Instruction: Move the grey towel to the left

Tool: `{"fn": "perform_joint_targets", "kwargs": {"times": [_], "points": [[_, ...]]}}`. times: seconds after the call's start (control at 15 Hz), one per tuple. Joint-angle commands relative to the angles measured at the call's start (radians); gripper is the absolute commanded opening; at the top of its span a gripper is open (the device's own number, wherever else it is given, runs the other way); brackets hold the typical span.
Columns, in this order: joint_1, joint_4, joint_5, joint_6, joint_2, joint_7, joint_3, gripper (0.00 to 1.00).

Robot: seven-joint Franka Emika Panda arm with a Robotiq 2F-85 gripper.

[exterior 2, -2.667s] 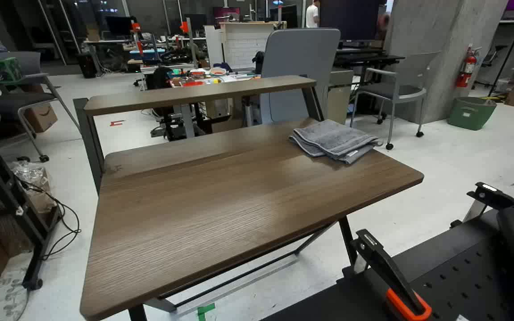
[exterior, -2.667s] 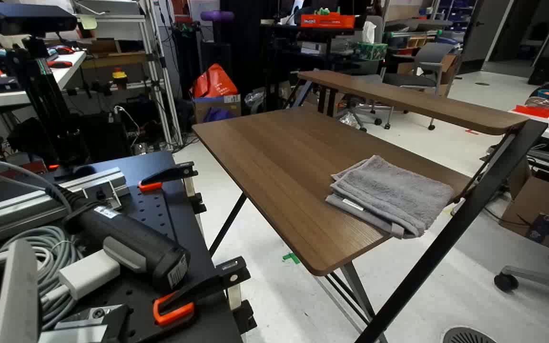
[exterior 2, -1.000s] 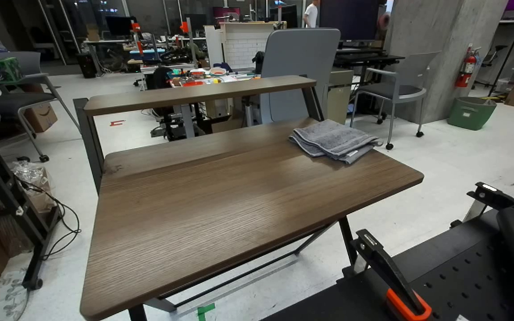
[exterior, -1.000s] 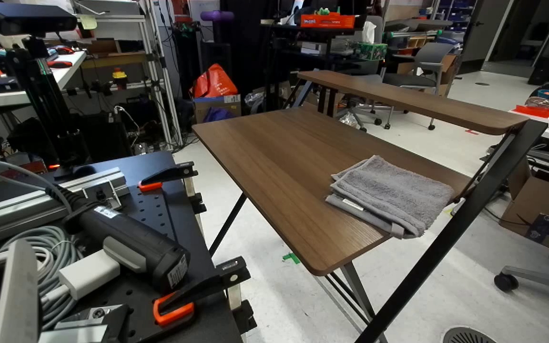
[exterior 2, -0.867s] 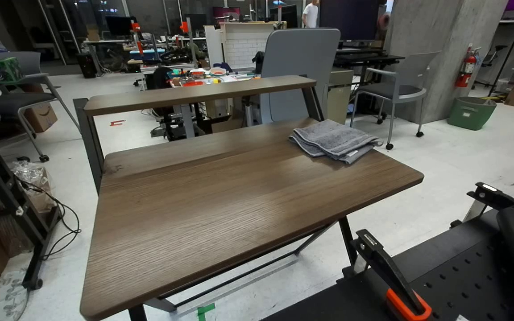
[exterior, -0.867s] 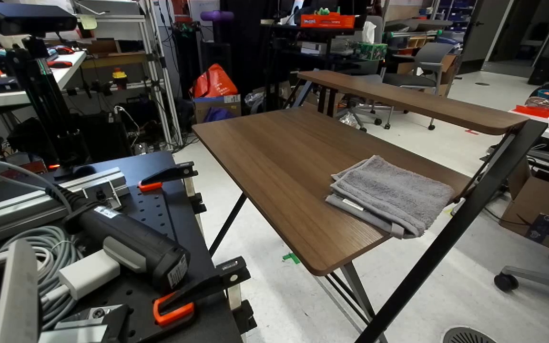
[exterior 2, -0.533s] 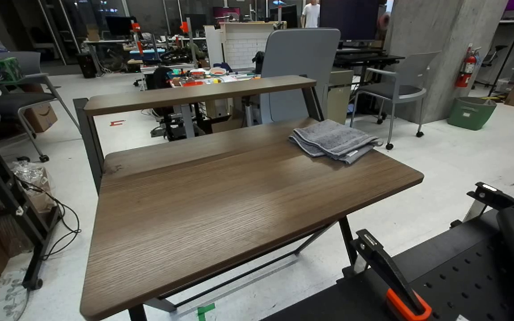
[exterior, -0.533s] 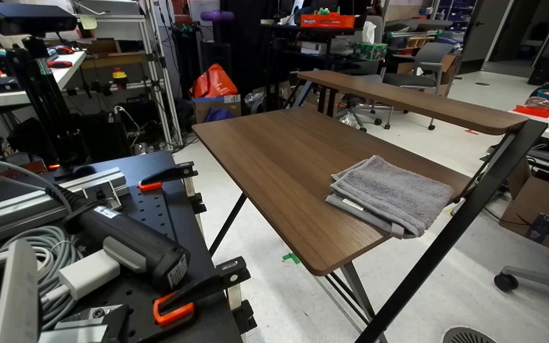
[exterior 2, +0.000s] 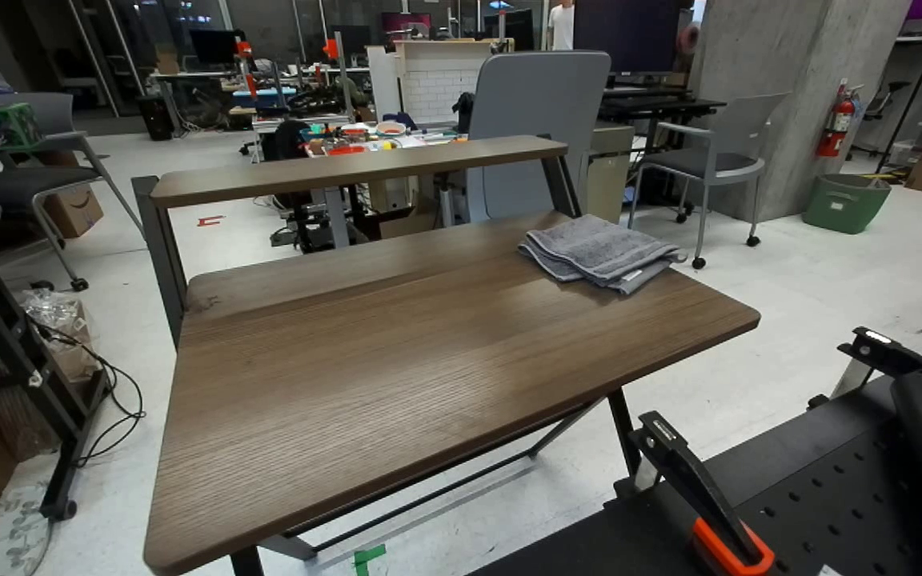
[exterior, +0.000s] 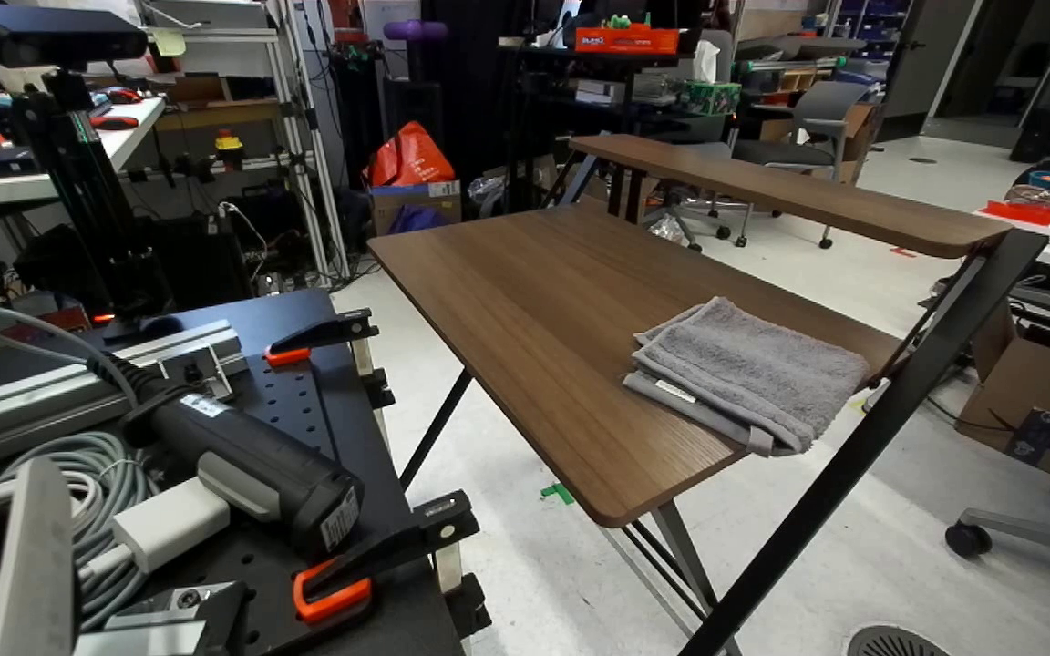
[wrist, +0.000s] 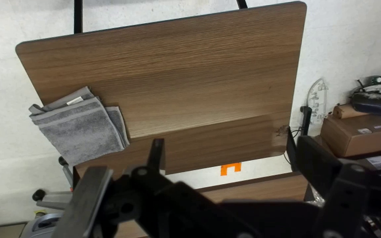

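The grey towel (exterior: 753, 374) lies folded on the brown wooden table (exterior: 525, 292) in an exterior view. It also shows in an exterior view (exterior 2: 601, 248) at the far right corner of the tabletop (exterior 2: 397, 360). In the wrist view the towel (wrist: 81, 129) is at the left end of the table (wrist: 184, 72), and part of it juts past the edge. My gripper (wrist: 232, 140) shows at the bottom of the wrist view. Its fingers stand wide apart with nothing between them. It is above the table and apart from the towel, which is to its left. The gripper is out of both exterior views.
A raised wooden shelf (exterior: 789, 191) runs along one long side of the table, on slanted black legs (exterior: 862, 437). It also shows in the wrist view (wrist: 253, 191). A black perforated bench (exterior: 297, 401) with orange-handled clamps (exterior: 334, 592) stands beside the table. Chairs (exterior 2: 709, 152) stand beyond.
The towel and table have not moved. Only a person in the far background of an exterior view has shifted slightly.
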Motion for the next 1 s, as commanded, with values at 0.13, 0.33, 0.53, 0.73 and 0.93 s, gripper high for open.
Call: {"fn": "perform_joint_targets", "kwargs": {"times": [0.13,0.33,0.53,0.73,0.93], "points": [[-0.065,0.01,-0.011,0.029,0.134,-0.005,-0.076,1.0],[-0.102,0.038,-0.005,0.046,0.261,-0.015,-0.124,1.0],[-0.132,0.095,-0.005,0.084,0.412,-0.007,-0.167,1.0],[-0.148,0.185,-0.001,0.097,0.569,0.008,-0.208,1.0],[-0.156,0.294,0.007,0.093,0.716,0.025,-0.249,1.0]]}}
